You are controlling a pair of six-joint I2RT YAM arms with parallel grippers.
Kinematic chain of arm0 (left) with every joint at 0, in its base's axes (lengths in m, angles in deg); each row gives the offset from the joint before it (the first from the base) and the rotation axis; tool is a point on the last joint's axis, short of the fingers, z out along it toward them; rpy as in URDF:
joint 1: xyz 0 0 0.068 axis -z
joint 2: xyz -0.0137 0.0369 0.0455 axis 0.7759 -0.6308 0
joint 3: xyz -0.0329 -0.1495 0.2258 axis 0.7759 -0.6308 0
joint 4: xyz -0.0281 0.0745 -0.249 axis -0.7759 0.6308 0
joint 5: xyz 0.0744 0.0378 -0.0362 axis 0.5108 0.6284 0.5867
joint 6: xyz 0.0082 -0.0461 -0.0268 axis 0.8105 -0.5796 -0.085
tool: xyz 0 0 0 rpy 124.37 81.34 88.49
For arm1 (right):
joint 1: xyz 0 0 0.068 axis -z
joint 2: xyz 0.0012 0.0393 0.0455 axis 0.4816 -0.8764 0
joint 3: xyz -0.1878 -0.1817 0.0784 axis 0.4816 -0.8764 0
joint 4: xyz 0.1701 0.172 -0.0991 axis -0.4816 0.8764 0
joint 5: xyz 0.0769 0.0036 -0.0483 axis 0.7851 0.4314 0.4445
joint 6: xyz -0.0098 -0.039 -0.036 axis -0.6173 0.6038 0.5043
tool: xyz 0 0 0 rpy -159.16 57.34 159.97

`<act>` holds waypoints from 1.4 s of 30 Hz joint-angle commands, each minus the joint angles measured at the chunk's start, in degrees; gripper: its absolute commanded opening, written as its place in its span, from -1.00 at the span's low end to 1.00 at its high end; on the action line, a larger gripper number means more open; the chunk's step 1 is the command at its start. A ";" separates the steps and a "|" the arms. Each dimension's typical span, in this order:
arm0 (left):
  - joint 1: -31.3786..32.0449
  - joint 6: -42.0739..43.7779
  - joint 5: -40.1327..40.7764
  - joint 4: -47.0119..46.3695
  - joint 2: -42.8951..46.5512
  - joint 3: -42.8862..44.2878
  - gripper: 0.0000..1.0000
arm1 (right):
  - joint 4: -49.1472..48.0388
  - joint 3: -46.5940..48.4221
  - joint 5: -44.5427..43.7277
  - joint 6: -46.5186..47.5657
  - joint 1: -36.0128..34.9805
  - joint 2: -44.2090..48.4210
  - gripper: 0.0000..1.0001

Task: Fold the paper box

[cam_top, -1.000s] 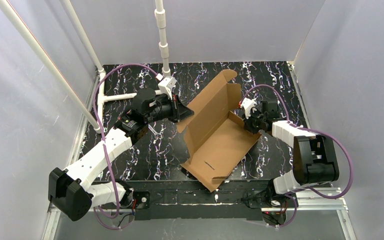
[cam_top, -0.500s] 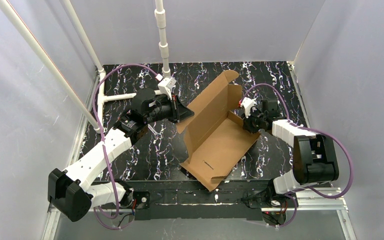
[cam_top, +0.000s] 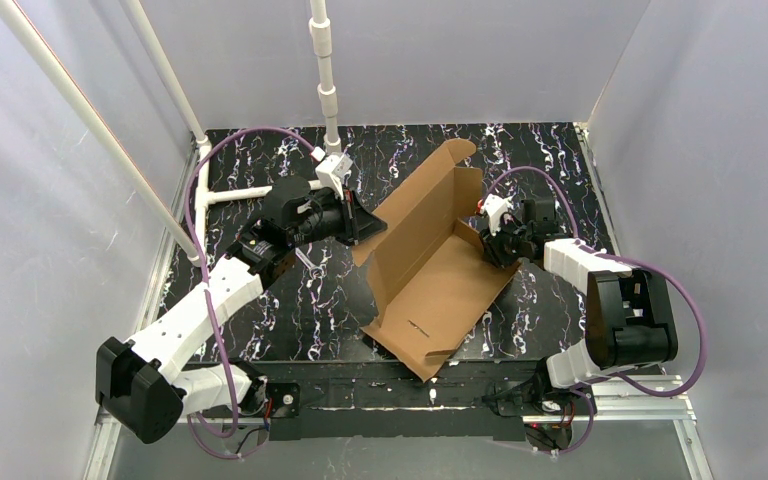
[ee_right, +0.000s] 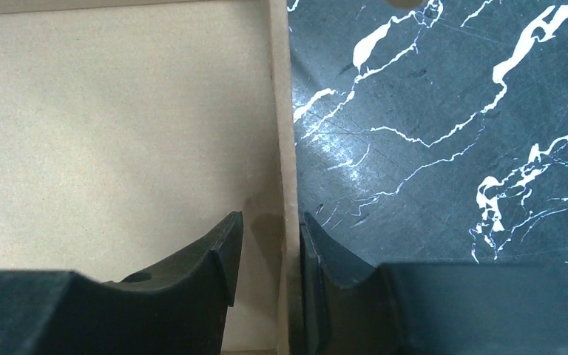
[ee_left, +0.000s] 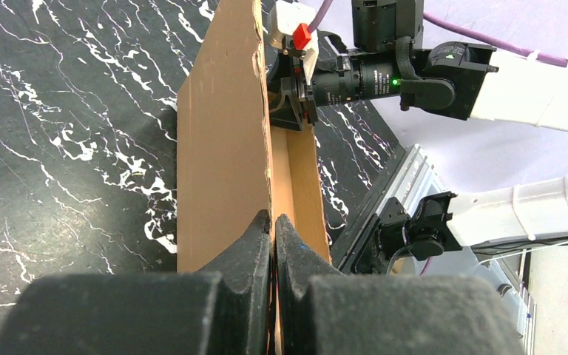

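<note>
The paper box (cam_top: 438, 275) is a brown cardboard sheet lying diagonally across the middle of the table, its long far-left panel raised and a rounded flap (cam_top: 452, 155) at the far end. My left gripper (cam_top: 368, 228) is shut on that raised panel's edge; the left wrist view shows the cardboard (ee_left: 222, 133) pinched between the fingers of the gripper (ee_left: 274, 220). At the box's right side, my right gripper (cam_top: 487, 245) stands open. In the right wrist view that gripper (ee_right: 270, 222) straddles a thin upright wall (ee_right: 284, 148), a gap showing on the inner side.
White plastic pipes (cam_top: 325, 85) rise at the back left, with one pipe (cam_top: 245, 190) lying on the black marbled table (cam_top: 300, 290). Grey walls close in on three sides. A metal rail (cam_top: 620, 408) runs along the near edge.
My right gripper's jaws have parted from the box's right wall, which they held pinched a second ago. The left gripper and the box have barely moved.
</note>
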 commanded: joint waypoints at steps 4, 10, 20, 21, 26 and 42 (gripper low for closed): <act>-0.13 4.77 -0.22 4.72 1.50 3.65 -1.00 | -1.77 1.73 -3.41 0.49 0.37 1.58 -0.11; -0.13 6.28 -1.47 6.88 0.73 5.48 -1.00 | -2.47 1.66 -4.61 1.60 0.37 0.99 -0.26; -0.10 5.70 -1.09 6.12 -0.78 7.76 -1.00 | -8.33 -1.36 -7.42 -0.94 -0.42 2.68 -0.97; -0.09 5.62 -1.01 6.11 -1.02 8.02 -1.00 | -9.55 -1.79 -8.82 -1.80 -0.53 2.97 -0.97; -0.14 6.08 -1.58 6.42 -2.28 8.99 -1.00 | -6.54 -0.53 -5.67 -1.33 -0.55 0.30 -0.97; -0.16 9.96 -2.69 8.72 -4.16 9.66 -1.00 | -2.38 5.02 1.06 -3.43 -0.55 -0.02 -0.07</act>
